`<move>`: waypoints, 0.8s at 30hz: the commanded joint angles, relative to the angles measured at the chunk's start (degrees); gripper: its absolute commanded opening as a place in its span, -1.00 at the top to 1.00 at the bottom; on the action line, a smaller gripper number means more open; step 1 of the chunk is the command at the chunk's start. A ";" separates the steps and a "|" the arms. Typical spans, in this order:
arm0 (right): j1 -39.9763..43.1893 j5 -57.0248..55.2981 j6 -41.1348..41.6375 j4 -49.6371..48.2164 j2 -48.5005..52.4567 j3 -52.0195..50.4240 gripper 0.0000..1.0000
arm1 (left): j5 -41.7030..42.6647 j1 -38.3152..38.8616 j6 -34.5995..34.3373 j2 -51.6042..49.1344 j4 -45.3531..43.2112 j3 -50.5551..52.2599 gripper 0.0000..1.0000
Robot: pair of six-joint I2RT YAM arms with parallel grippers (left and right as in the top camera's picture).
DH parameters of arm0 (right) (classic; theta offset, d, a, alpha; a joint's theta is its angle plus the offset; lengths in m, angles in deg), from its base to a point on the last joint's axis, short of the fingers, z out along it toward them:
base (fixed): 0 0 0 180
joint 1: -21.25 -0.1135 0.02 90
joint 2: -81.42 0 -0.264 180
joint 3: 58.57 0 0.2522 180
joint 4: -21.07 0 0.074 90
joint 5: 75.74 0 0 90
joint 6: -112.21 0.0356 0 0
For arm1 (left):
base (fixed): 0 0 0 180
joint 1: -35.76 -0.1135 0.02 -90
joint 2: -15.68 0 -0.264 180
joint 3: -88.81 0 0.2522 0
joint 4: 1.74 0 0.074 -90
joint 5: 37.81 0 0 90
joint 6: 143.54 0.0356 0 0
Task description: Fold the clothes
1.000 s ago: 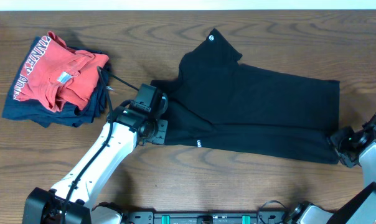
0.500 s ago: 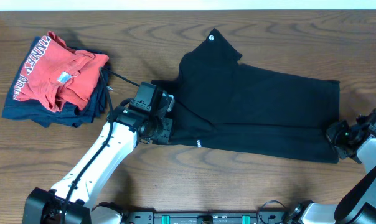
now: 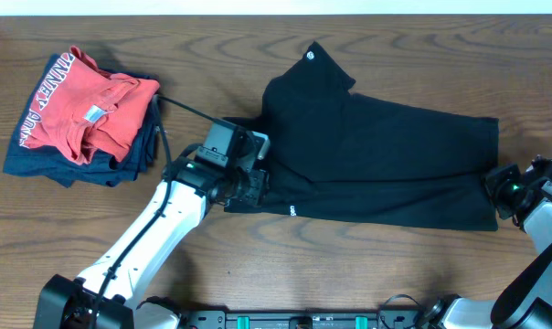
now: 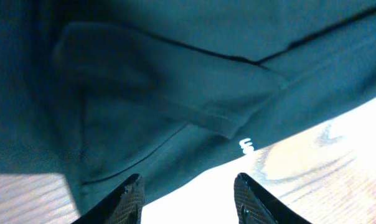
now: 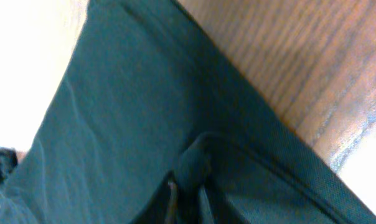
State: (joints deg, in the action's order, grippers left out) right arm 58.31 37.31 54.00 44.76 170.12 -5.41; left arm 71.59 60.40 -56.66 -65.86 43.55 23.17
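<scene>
The black T-shirt [image 3: 376, 155] lies flat across the middle and right of the table, with a sleeve folded over its lower left. Its round white tag [image 3: 311, 57] is at the far corner and its tiny white print [image 3: 292, 209] is near the front edge. My left gripper [image 3: 255, 185] is at the shirt's left front edge. In the left wrist view it [image 4: 189, 190] is open and empty, above the shirt's edge [image 4: 175, 106] and the print [image 4: 245, 146]. My right gripper [image 3: 497, 187] is at the shirt's right edge, shut on a pinched fold of fabric [image 5: 203, 168].
A red shirt with white lettering [image 3: 79, 110] lies on a folded navy garment [image 3: 66, 169] at the back left. A black cable [image 3: 189, 109] runs from the left arm toward that pile. Bare wood table [image 3: 367, 265] lies in front of the shirt.
My left gripper has moved right, onto the shirt's left edge. My right gripper has moved up along the right edge, and the shirt's front right corner has shifted with it.
</scene>
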 commanded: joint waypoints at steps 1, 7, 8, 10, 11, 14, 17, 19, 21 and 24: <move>0.37 -0.26 0.98 -1.25 -0.46 0.39 0.32 | 0.94 1.51 1.01 0.20 -0.39 -1.62 0.03; 0.37 -1.57 0.98 -1.16 -0.46 0.39 0.21 | 0.94 3.52 2.58 0.15 -0.63 -1.62 0.03; 0.37 -0.81 0.96 -1.16 -0.46 0.39 0.22 | 0.92 3.87 2.82 0.04 -0.68 -1.62 0.03; 0.50 2.69 0.20 -1.14 -0.50 0.39 0.26 | 0.94 4.74 3.15 -0.48 -1.07 -1.60 0.03; 0.52 4.76 -0.74 -1.27 -0.63 0.39 0.28 | 0.94 5.22 3.39 -0.81 -1.29 -1.60 0.03; 0.52 9.88 -2.10 -1.22 -2.14 0.39 0.30 | 0.94 6.97 4.00 -2.91 -2.43 -1.60 0.02; 0.37 13.73 -3.45 1.01 -5.64 0.39 0.28 | 0.94 8.41 3.98 -6.12 -3.82 -1.62 -0.06; 0.15 14.08 -4.04 4.17 -8.31 0.39 0.21 | 0.94 9.27 3.98 -8.57 -5.44 -1.62 -0.12; -0.24 13.99 -6.43 7.32 -10.73 0.39 0.12 | 0.96 9.81 3.96 -10.95 -6.91 -1.62 -0.19; -0.57 13.55 -8.33 10.43 -12.61 0.39 0.04 | 0.96 10.12 3.96 -13.51 -8.22 -1.62 -0.35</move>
State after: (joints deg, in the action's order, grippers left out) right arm 58.26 49.07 49.33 53.85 159.32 -5.39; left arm 71.98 70.20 -53.33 -77.31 36.14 23.02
